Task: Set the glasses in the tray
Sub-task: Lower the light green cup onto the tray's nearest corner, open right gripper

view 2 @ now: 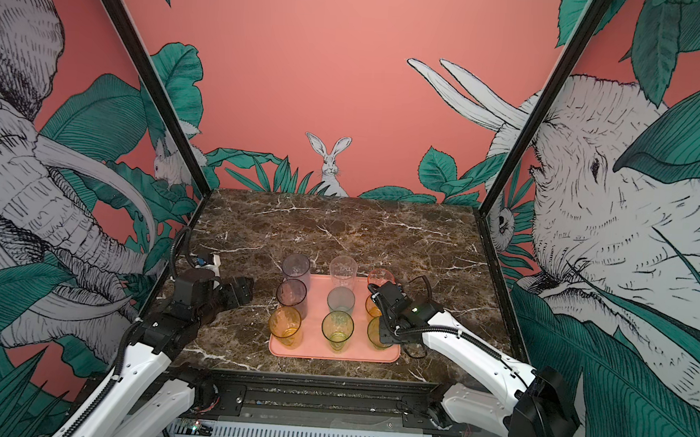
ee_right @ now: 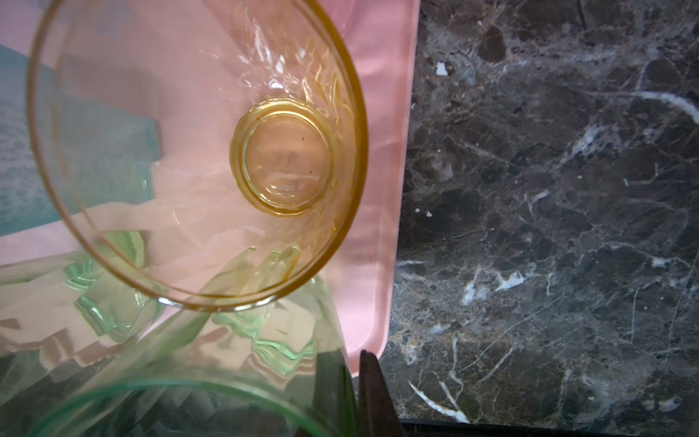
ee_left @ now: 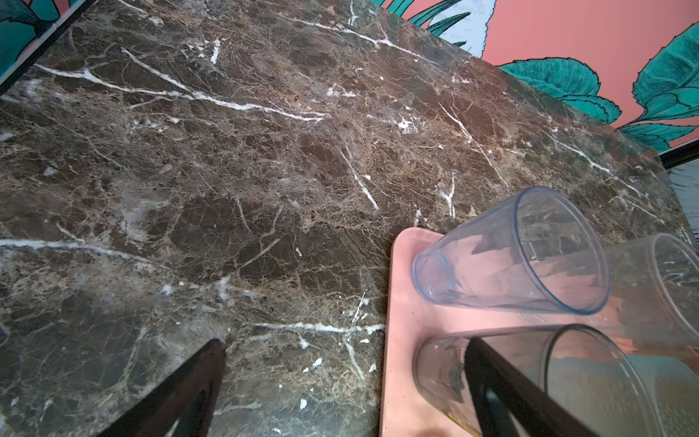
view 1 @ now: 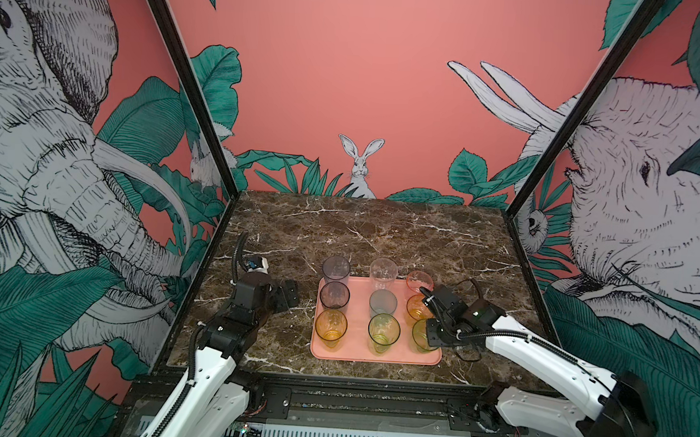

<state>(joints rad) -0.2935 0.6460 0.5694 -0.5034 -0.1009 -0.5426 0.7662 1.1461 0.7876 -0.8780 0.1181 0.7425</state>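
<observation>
Green translucent tumbler [view 1: 418, 338] stands upright in the near right corner of the flat salmon-pink rectangular tray [view 1: 373, 359], part of a three-by-three block of tinted glasses [view 1: 383, 302]. All nine look to be inside the rim. Right gripper [ee_right: 355, 363] is directly above it, nearly pressed together and seemingly pinching its wall, one finger inside and one outside. Glass axis is vertical, so my read: let go, exit straight up. Amber translucent tumbler [ee_right: 283, 166] is just behind. Left gripper [ee_left: 344, 353] is spread wide over the dark marble tabletop [view 1: 339, 227] at the tray's left edge, well apart from that corner.
</observation>
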